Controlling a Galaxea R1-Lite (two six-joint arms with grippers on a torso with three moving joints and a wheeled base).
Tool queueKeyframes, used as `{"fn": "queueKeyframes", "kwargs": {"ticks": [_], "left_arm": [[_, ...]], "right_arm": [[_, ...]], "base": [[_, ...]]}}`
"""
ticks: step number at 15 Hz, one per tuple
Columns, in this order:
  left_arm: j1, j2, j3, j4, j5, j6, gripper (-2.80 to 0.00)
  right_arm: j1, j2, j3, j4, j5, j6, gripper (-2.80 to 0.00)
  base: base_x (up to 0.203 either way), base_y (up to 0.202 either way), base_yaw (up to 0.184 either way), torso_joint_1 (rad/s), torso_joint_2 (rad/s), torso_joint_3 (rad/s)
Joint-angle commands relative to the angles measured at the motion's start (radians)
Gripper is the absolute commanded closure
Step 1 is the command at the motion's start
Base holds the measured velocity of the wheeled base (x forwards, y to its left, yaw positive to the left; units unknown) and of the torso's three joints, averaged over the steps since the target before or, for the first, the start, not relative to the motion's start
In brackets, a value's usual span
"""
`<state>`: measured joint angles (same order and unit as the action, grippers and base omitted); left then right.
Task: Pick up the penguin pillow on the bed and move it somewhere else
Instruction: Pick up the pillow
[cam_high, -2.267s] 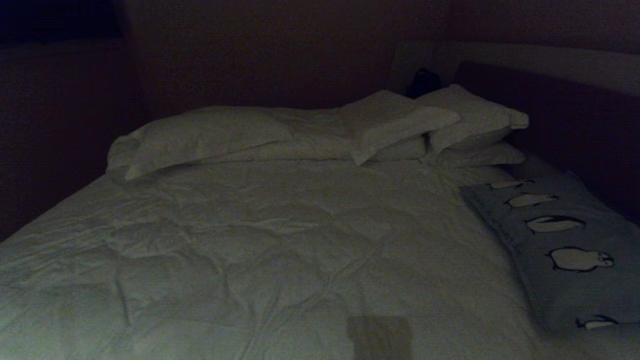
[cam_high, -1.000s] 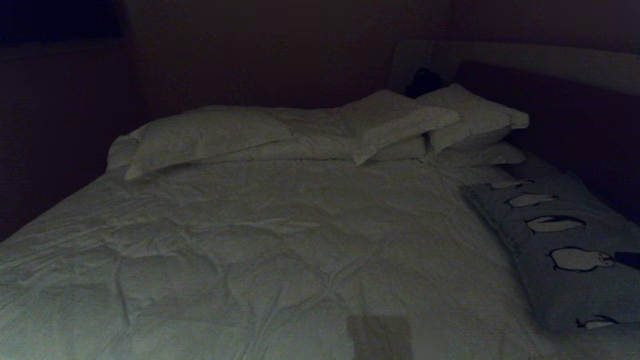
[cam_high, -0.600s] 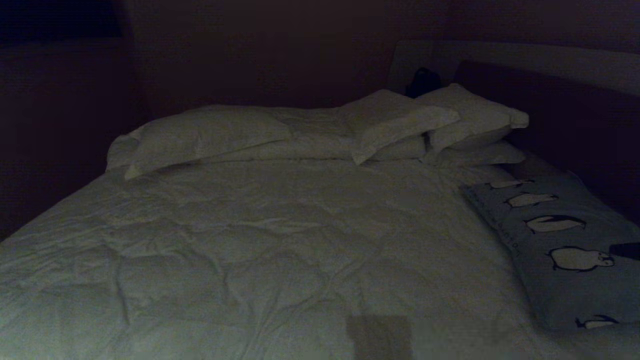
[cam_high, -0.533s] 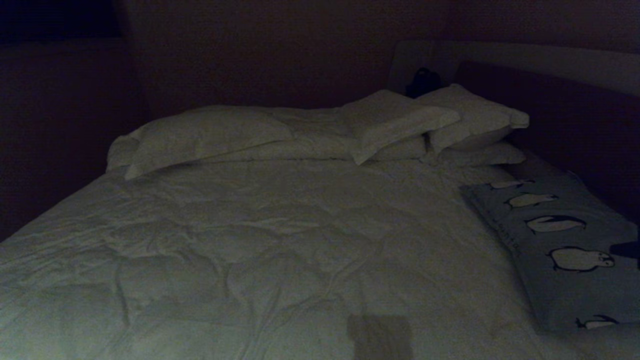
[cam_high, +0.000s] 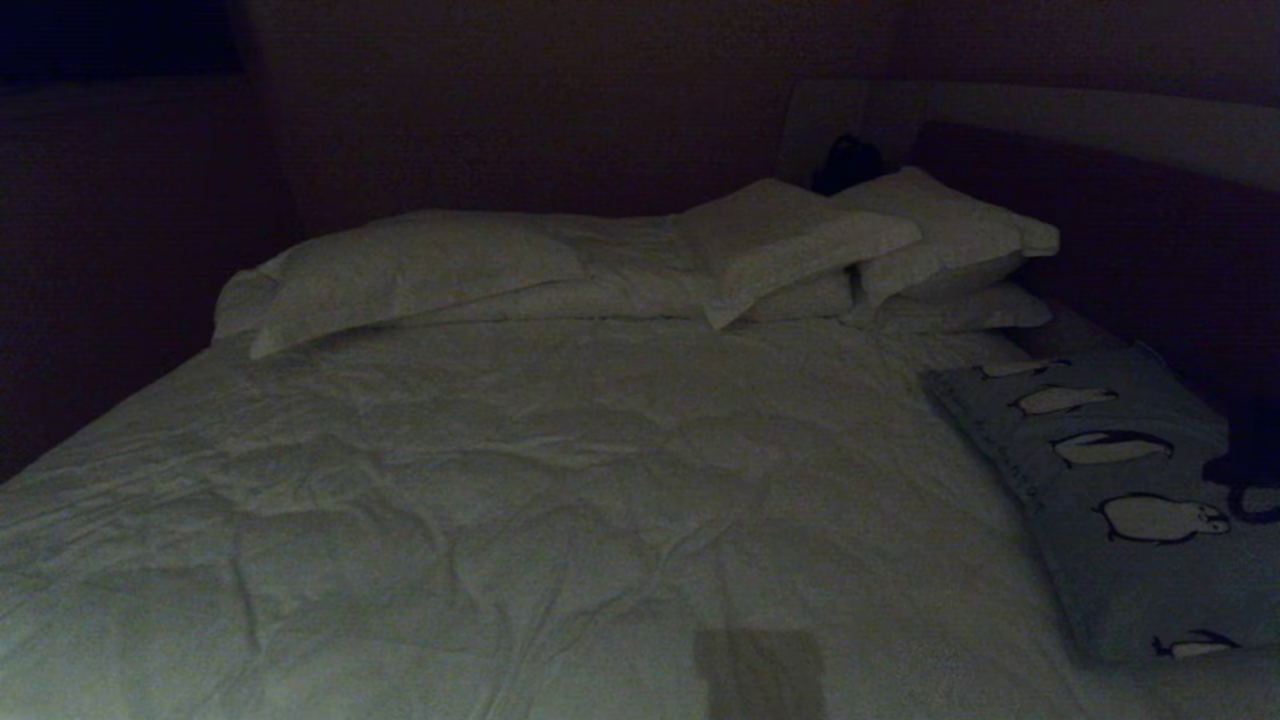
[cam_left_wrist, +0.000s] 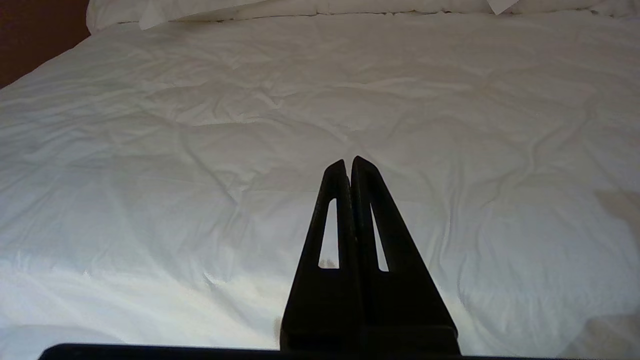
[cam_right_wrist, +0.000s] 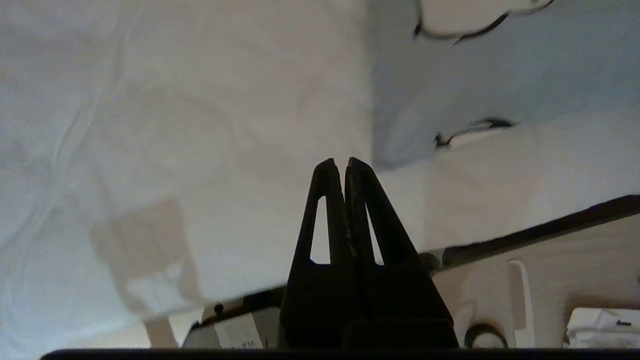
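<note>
The penguin pillow (cam_high: 1120, 480) is grey-blue with a row of black-and-white penguins. It lies flat along the right side of the bed (cam_high: 550, 450), below the headboard. A dark part of my right arm (cam_high: 1250, 460) shows at the right edge, over the pillow's far side. In the right wrist view my right gripper (cam_right_wrist: 339, 162) is shut and empty above the duvet (cam_right_wrist: 200, 100) near the bed's front edge, with the pillow's near corner (cam_right_wrist: 475, 75) just beyond its tips. My left gripper (cam_left_wrist: 348, 161) is shut, empty, and held low over the white duvet (cam_left_wrist: 200, 125).
Plain white pillows (cam_high: 420, 265) and a stack of them (cam_high: 940, 240) lie along the back. The dark headboard (cam_high: 1130, 230) with its pale border runs along the right. A small dark object (cam_high: 845, 165) sits behind the stack. A tan patch (cam_high: 760, 670) marks the duvet.
A dark part of my right arm has come in at the right edge of the head view and climbed over the pillow's far side. The pillow and bedding have not moved.
</note>
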<state>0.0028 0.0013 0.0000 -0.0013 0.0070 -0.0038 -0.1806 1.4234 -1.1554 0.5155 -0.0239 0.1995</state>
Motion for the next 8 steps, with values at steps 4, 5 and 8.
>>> {"fn": "queueKeyframes", "kwargs": {"ticks": [4, 5, 8], "left_arm": [[0.0, 0.0, 0.0, 0.0, 0.001, -0.001, 0.0], [0.0, 0.0, 0.0, 0.0, 0.001, -0.001, 0.0], [0.0, 0.0, 0.0, 0.0, 0.001, -0.001, 0.0]], "right_arm": [[-0.093, 0.202, -0.145, -0.005, 0.001, -0.004, 0.0], [-0.109, 0.233, -0.175, -0.006, 0.002, -0.004, 0.0], [-0.159, 0.321, -0.264, -0.007, 0.013, 0.0, 0.0]], "base": [[0.0, 0.0, 0.0, 0.0, 0.0, 0.0], [0.0, 0.0, 0.0, 0.0, 0.0, 0.0], [0.0, 0.0, 0.0, 0.0, 0.0, 0.0]]}}
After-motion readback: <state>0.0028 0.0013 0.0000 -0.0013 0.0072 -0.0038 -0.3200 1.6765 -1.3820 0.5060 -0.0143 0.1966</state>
